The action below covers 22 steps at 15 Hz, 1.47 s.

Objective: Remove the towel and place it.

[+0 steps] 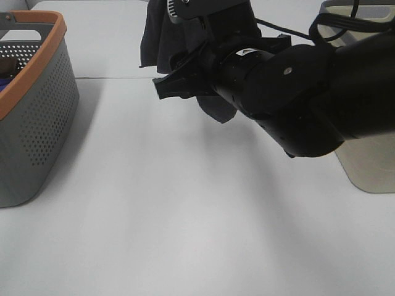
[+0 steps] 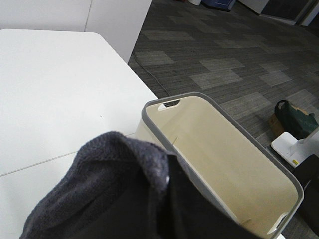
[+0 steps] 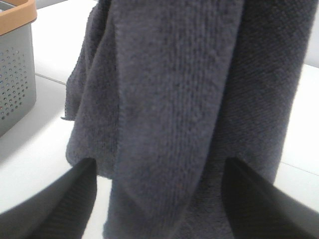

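The dark navy towel (image 1: 154, 43) hangs in the air at the back middle of the table. It hangs from my left gripper (image 1: 185, 9) at the top edge of the exterior view. In the left wrist view the towel (image 2: 114, 189) drapes over that gripper and hides its fingers. My right gripper (image 1: 179, 80) reaches in from the right. In the right wrist view its fingers stand wide apart on either side of the hanging towel (image 3: 174, 99), so the right gripper (image 3: 159, 169) is open around the cloth without touching it.
A grey perforated basket with an orange rim (image 1: 55, 37) stands at the left, also in the right wrist view (image 3: 15, 74). A beige basket with a grey rim (image 1: 364, 172) stands at the right table edge, empty in the left wrist view (image 2: 209, 144). Floor lies beyond.
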Motion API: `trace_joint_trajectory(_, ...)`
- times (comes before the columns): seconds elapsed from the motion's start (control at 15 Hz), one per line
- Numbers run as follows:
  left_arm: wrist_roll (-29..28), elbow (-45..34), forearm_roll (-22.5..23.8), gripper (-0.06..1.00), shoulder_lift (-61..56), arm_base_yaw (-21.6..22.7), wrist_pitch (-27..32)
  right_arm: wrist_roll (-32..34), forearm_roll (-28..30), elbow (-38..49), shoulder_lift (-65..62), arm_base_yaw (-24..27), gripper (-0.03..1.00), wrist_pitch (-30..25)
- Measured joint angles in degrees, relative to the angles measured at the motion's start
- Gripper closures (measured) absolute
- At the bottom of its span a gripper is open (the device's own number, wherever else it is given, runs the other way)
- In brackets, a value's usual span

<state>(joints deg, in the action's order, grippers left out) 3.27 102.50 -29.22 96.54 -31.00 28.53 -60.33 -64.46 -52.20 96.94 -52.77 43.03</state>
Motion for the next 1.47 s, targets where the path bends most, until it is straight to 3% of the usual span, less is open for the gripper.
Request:
trace_joint_trajectory(0.2, 0.0, 0.0, 0.0, 0.94, 0.0, 0.0, 0.17, 0.0, 0.0, 0.0, 0.17, 0.0, 0.3, 0.29)
trace_joint_trajectory(0.6, 0.0, 0.0, -0.06, 0.94, 0.0, 0.0, 0.46, -0.06, -2.46, 0.0, 0.63, 0.0, 0.53, 1.15)
trace_joint_trajectory(0.73, 0.0, 0.0, 1.15, 0.94, 0.0, 0.0, 0.46, -3.27, -6.47, 0.0, 0.63, 0.0, 0.66, 1.2)
trace_joint_trajectory(0.87, 0.0, 0.0, 2.69, 0.94, 0.0, 0.0, 0.46, -7.1, -9.51, 0.0, 0.23, 0.0, 0.93, 0.97)
trace_joint_trajectory(0.93, 0.0, 0.0, 3.78, 0.94, 0.0, 0.0, 0.46, -8.65, -10.71, 0.0, -0.57, 0.0, 0.97, 0.52)
trace_joint_trajectory(1.13, 0.0, 0.0, 8.02, 0.94, 0.0, 0.0, 0.34, -11.69, -12.61, 0.0, -4.64, 0.0, 0.97, -3.72)
trace_joint_trajectory(1.27, -0.69, 0.0, 13.98, 0.94, 0.0, 0.0, 0.34, -16.39, -17.42, 0.0, -7.79, 0.0, 0.97, -9.63)
trace_joint_trajectory(1.47, -7.16, 0.0, 22.92, 0.94, 0.0, 1.26, 0.52, -33.0, -31.34, 0.0, -11.57, 0.0, 0.97, -15.99)
